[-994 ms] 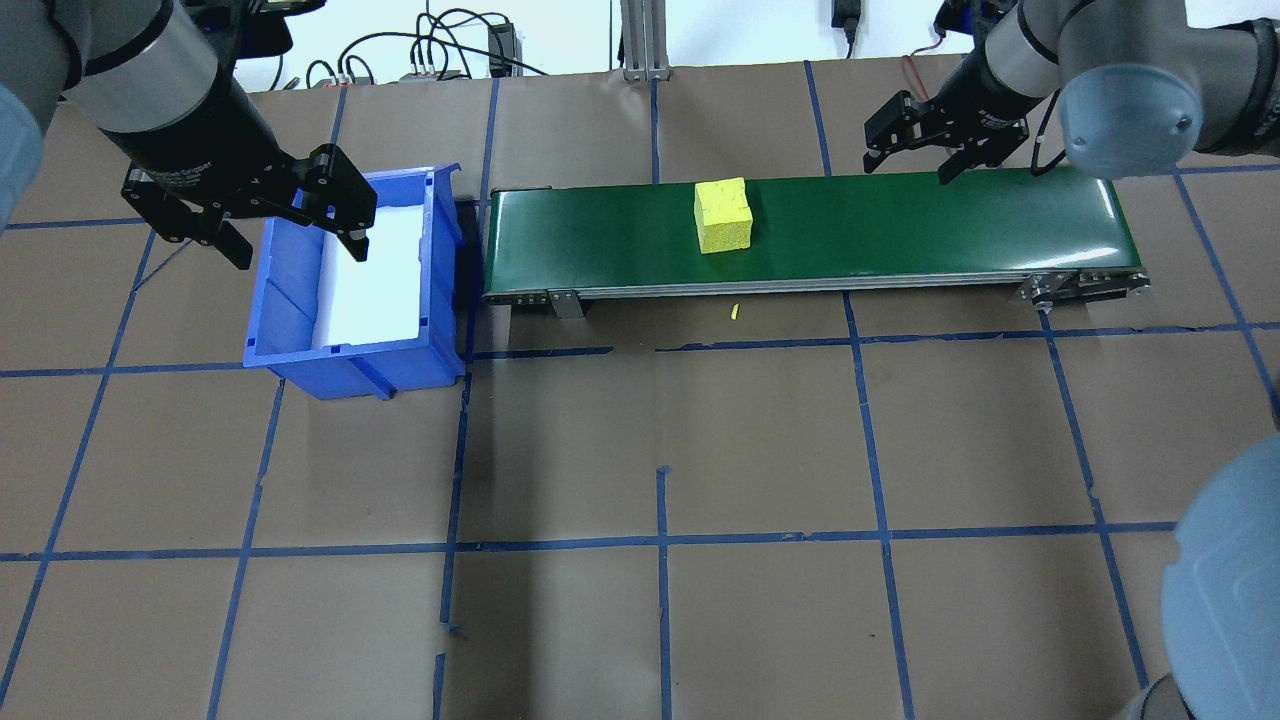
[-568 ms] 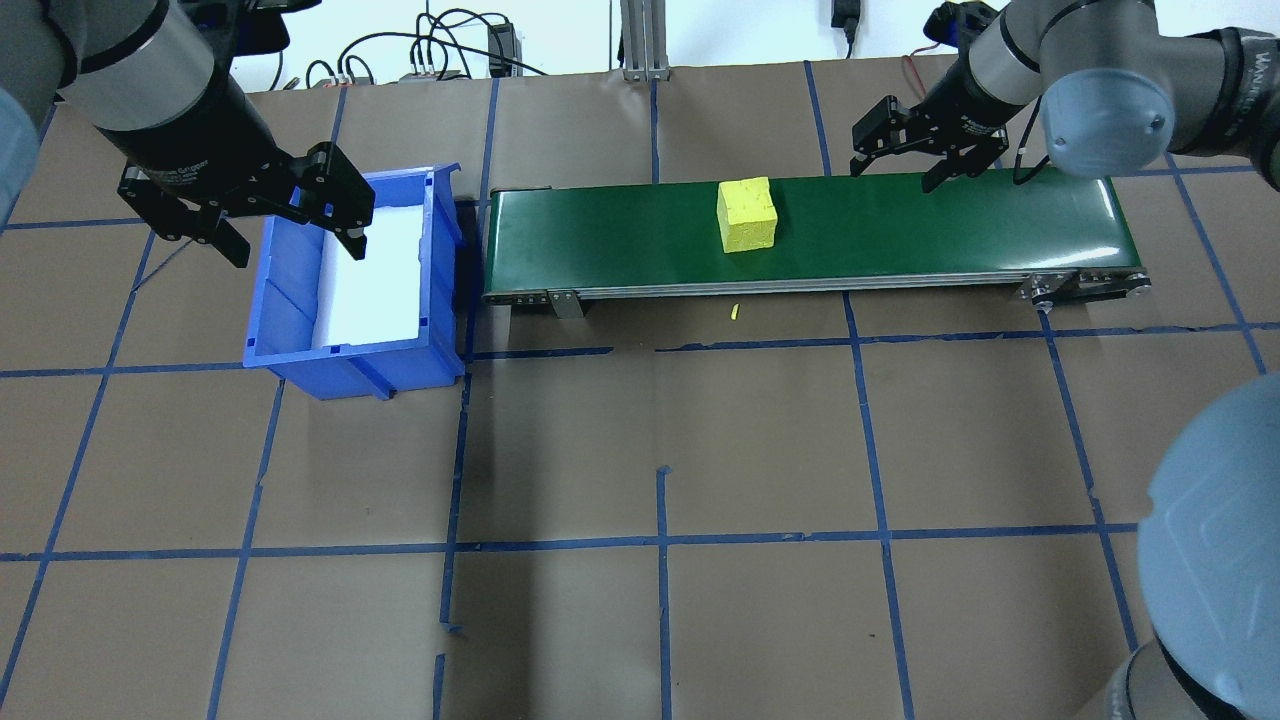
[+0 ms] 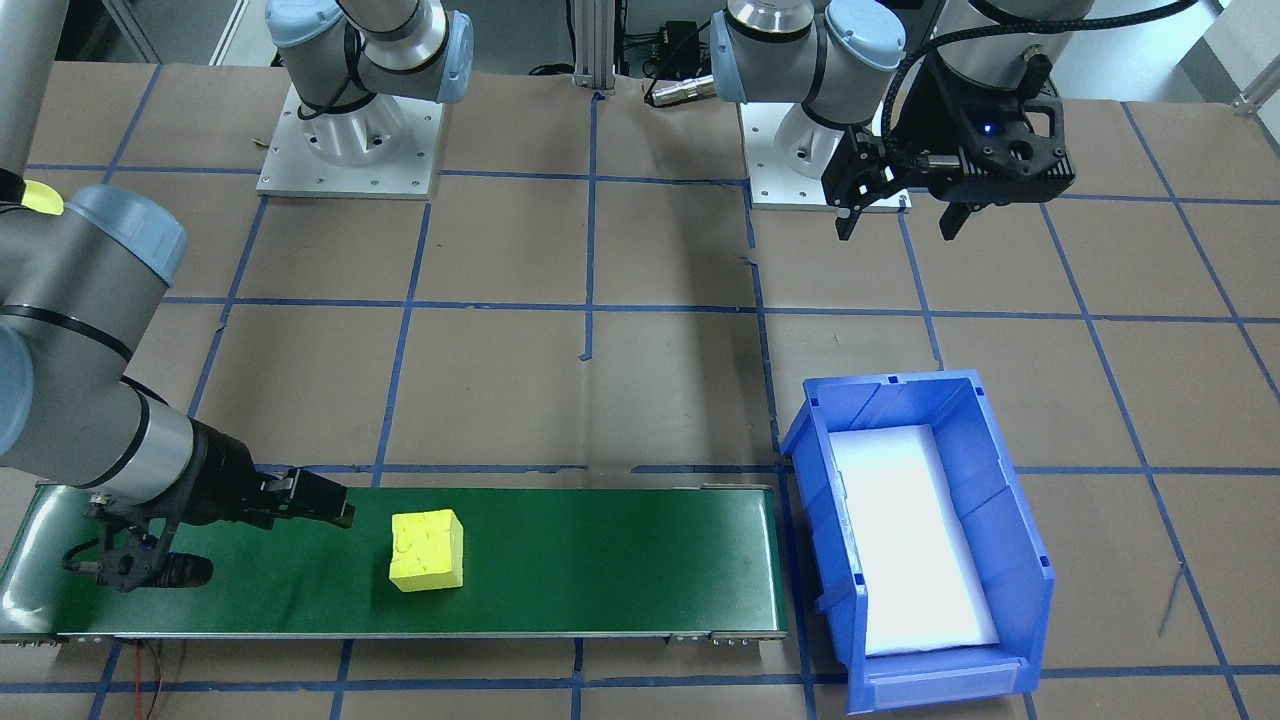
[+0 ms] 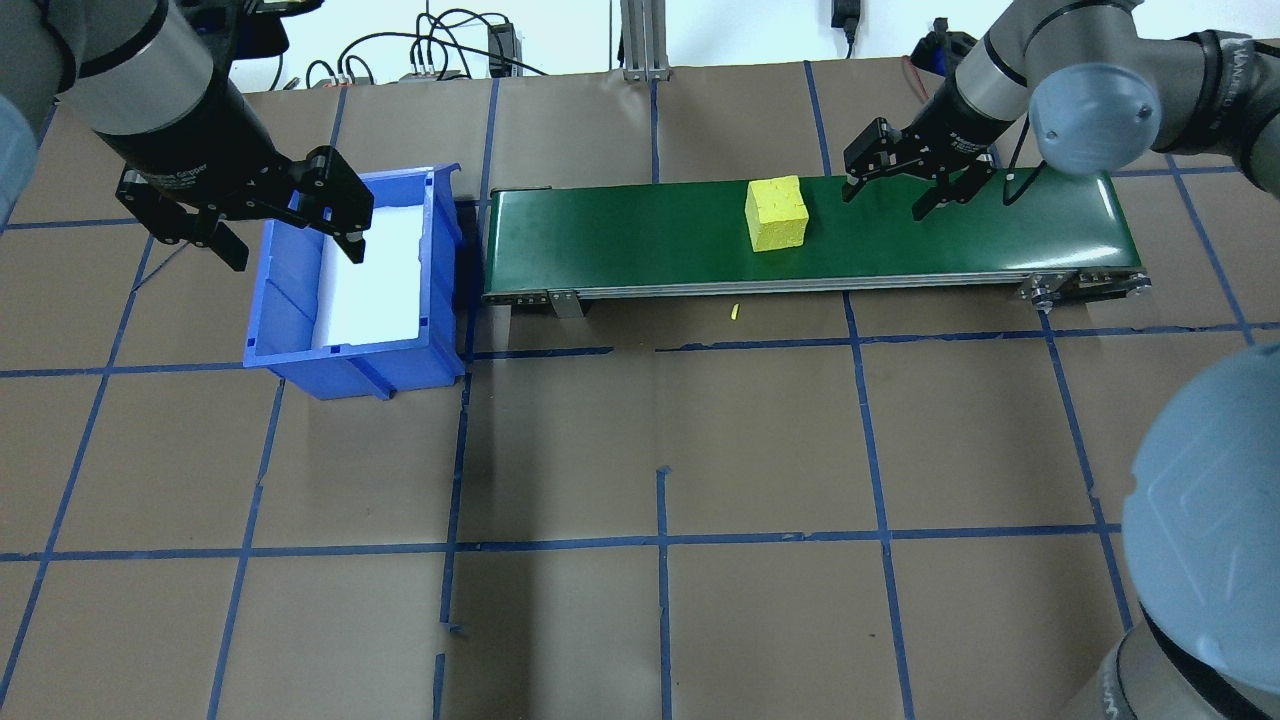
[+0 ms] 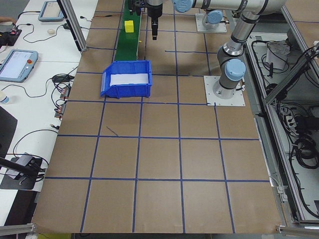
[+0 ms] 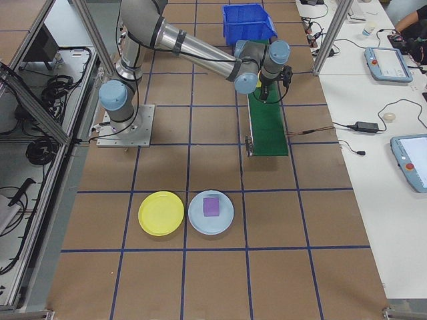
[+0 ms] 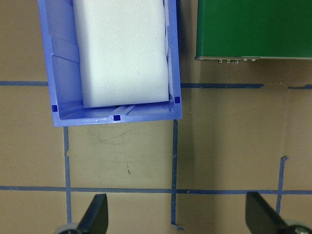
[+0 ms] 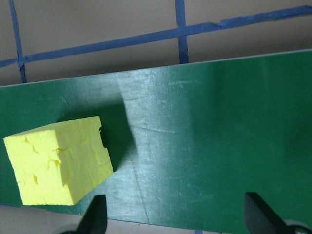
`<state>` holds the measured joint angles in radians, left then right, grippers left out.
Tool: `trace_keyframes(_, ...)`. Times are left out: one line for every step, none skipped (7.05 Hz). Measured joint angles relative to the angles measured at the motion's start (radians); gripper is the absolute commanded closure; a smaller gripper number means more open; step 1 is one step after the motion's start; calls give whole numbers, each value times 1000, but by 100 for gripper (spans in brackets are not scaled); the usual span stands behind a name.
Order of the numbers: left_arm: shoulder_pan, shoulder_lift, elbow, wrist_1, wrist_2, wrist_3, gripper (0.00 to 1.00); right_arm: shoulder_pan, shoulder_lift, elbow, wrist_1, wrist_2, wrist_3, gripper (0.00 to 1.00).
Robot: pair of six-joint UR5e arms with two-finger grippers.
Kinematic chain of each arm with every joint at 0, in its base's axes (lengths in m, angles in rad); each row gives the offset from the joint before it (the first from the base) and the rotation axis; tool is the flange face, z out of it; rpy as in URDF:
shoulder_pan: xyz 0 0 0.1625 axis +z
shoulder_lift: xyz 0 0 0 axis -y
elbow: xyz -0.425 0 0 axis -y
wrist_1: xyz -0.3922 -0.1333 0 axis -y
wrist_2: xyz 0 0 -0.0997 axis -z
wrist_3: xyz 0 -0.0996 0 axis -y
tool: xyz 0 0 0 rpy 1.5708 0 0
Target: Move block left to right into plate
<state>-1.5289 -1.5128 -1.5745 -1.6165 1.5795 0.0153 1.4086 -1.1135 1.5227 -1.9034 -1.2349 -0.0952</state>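
The right gripper (image 4: 908, 188) hangs over the green conveyor belt (image 4: 620, 240) with its jaws spread and nothing between them; its two fingertips (image 8: 93, 219) frame bare belt in the wrist view. The yellow block (image 4: 777, 213) sits on the belt just beside those jaws, towards the belt's middle and the robot's left, not yet between them. In the right wrist view it lies at the lower left corner, slightly turned against the belt's edges, and it looks roughly cubic, so no long axis constrains the grasp. This arm is plainly the nearer one, and the coming move seems to call for a short sideways shift to bring the jaws over the block before descending.

The left gripper (image 4: 285, 225) hovers at the blue bin (image 4: 300, 330), jaws also spread and empty, well apart from the block; a white pad lines the bin's floor.

The yellow plate (image 6: 161, 213) rests on the tabletop far from the belt, beyond its right end, touching or nearly touching a pale blue plate (image 6: 211, 212) that carries a purple block (image 6: 211, 206). The yellow plate is empty, so the carry is not yet begun
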Motion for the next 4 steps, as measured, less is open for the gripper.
trace_keyframes(0,1,0,-1,0,0,0,12,-1,3,14,0,3,0)
trace_keyframes(0,1,-1,-1,0,0,0,19,-1,1,18,0,15,0)
trace_keyframes(0,2,-2,-2,0,0,0,22,0,-4,17,1,27,0)
trace_keyframes(0,3,-2,-2,0,0,0,23,3,-7,13,1,32,0)
